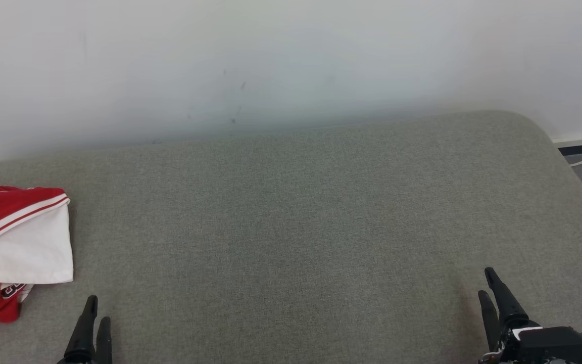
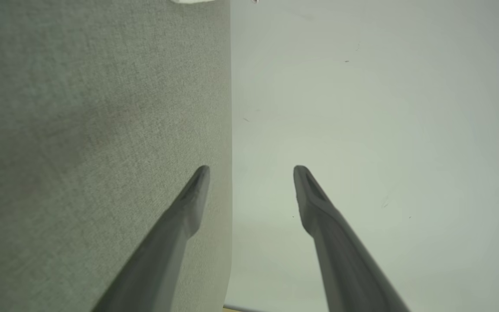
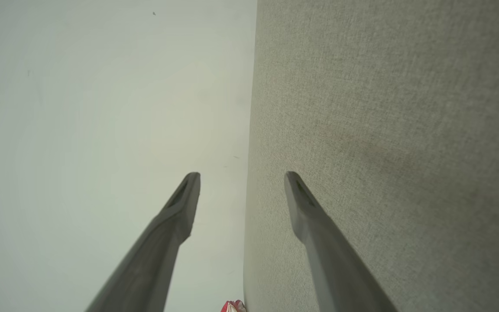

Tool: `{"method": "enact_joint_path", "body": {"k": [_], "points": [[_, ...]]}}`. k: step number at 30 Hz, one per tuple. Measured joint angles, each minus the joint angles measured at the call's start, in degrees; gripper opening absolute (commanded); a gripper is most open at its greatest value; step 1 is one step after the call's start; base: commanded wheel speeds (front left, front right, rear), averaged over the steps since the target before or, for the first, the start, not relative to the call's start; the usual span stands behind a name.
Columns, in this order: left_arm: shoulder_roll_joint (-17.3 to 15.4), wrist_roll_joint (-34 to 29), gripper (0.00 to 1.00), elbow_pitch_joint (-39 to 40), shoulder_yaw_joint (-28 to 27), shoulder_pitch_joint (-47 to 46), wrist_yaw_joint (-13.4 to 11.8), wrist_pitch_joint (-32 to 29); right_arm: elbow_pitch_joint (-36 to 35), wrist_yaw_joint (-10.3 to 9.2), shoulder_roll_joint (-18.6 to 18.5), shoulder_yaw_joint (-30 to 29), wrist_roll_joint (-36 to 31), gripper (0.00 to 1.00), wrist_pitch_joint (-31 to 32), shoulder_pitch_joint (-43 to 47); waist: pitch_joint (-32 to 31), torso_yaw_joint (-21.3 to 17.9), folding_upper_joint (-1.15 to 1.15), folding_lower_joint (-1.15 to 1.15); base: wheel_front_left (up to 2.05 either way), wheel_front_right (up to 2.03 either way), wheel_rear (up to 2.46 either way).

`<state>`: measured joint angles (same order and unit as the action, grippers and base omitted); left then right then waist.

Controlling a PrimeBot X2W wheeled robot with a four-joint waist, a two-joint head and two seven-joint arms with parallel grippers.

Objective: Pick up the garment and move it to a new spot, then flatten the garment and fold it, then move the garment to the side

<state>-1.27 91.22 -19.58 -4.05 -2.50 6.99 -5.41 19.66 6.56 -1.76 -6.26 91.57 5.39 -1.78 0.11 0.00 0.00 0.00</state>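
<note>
Find the roughly folded red-and-white jersey garment (image 1: 18,237) at the far left edge of the grey woven cushion (image 1: 296,227), just ahead and left of the left gripper (image 1: 98,309) and well apart from the right gripper (image 1: 485,282) at the lower right. Note both pincers spread wide, clamped on nothing. Seems already set aside, so rest the arms low and clear; if tidying, pinch the loose red corner nearest the front, not the white panel, to avoid dragging the fold open.
</note>
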Motion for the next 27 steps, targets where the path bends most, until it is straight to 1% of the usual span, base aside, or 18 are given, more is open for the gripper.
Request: {"method": "enact_joint_path", "body": {"k": [6,9,14,16,21,23,27], "points": [[-0.2,-2.2,1.0,0.3,1.3,-0.1,-0.5,1.5,-0.3,-0.11,-0.3,1.7,-3.4,1.0,-1.3,-0.1,0.0,0.0,0.0,0.0,0.0,0.0,0.0],[-0.5,-4.6,1.0,0.6,2.0,-0.1,-1.1,2.1,-0.5,-0.81,-0.8,2.9,-5.8,1.0,-1.9,-0.5,-0.1,0.0,0.0,0.0,0.0,0.0,0.0],[-1.4,-8.8,1.0,1.0,3.5,-0.2,-2.9,3.0,-0.8,-2.42,-2.0,5.4,-10.5,1.0,-3.0,-1.3,-0.1,-0.1,0.0,0.0,0.0,0.0,0.0],[-1.8,-10.5,1.0,1.2,4.1,-0.2,-3.0,3.5,-0.9,-2.86,-2.4,6.4,-12.3,1.0,-3.5,-1.3,-0.1,-0.1,0.0,0.0,0.0,0.0,0.0],[-2.5,-14.9,1.0,1.5,5.4,-0.4,-4.0,4.5,-1.0,-3.61,-3.2,8.5,-16.8,1.0,-4.5,-2.0,-0.2,-0.1,0.0,0.0,0.0,0.0,0.0],[-2.5,-15.8,1.0,1.5,5.6,-0.4,-4.0,4.7,-1.0,-3.63,-3.4,8.8,-17.7,1.0,-4.6,-2.2,-0.2,-0.1,0.0,0.0,0.0,0.0,0.0],[-2.6,-19.3,1.0,1.6,6.3,-0.4,-4.6,5.6,-1.2,-4.37,-4.1,10.1,-21.1,1.0,-5.4,-2.5,-0.3,-0.1,0.0,0.0,0.0,0.0,0.0]]}}
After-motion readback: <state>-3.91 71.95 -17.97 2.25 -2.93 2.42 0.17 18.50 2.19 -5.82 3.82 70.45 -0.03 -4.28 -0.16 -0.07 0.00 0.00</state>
